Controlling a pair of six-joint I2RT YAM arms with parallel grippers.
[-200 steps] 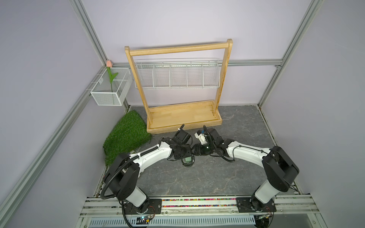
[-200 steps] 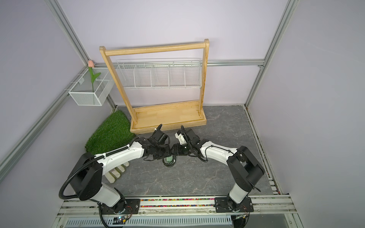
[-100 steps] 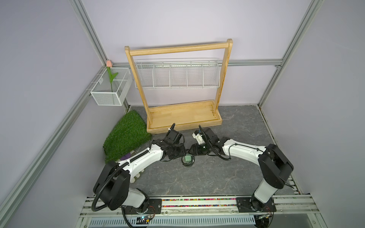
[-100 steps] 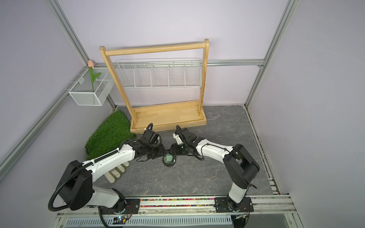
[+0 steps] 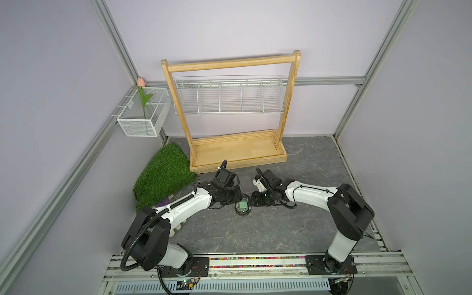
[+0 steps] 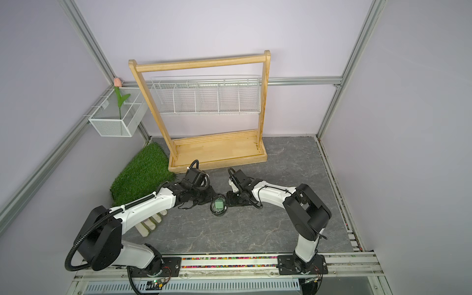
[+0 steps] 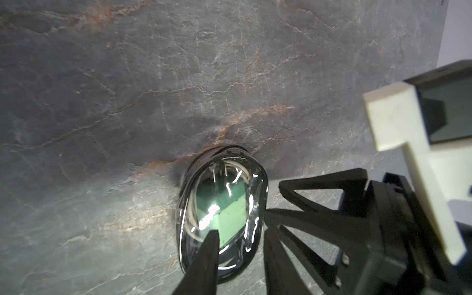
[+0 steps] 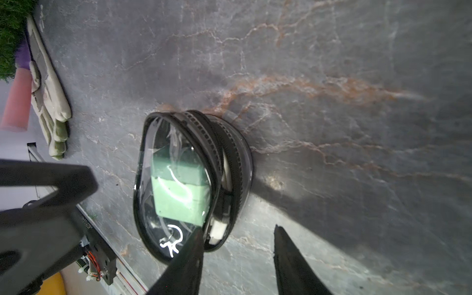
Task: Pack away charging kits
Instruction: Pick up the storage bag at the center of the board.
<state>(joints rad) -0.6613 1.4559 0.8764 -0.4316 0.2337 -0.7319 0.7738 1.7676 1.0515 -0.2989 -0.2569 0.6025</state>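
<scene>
An oval clear pouch with a black zip rim point(image 5: 242, 206) point(image 6: 218, 205) lies on the grey floor between my two grippers. Inside it sit the charging kit's mint-green charger block point(image 8: 182, 194) point(image 7: 231, 215) and thin white cable coil point(image 7: 190, 217). The zip stands partly open in the right wrist view. My left gripper point(image 7: 241, 232) point(image 5: 236, 198) is narrowly open, one finger over the pouch's clear top and one beside its rim. My right gripper point(image 8: 238, 227) point(image 5: 252, 200) is open at the pouch's other side, one fingertip overlapping its end.
A wooden rack point(image 5: 237, 150) with a white wire basket point(image 5: 229, 97) stands behind the arms. A green grass mat point(image 5: 163, 176) lies at the left, and pale gloves point(image 8: 51, 102) point(image 6: 150, 222) lie under the left arm. A white mesh bin with a tulip point(image 5: 143, 115) hangs on the left wall.
The right wrist has settled low beside the pouch, while the left has stayed about where it was. The left jaws have narrowed round its rim. The pouch has stayed in place.
</scene>
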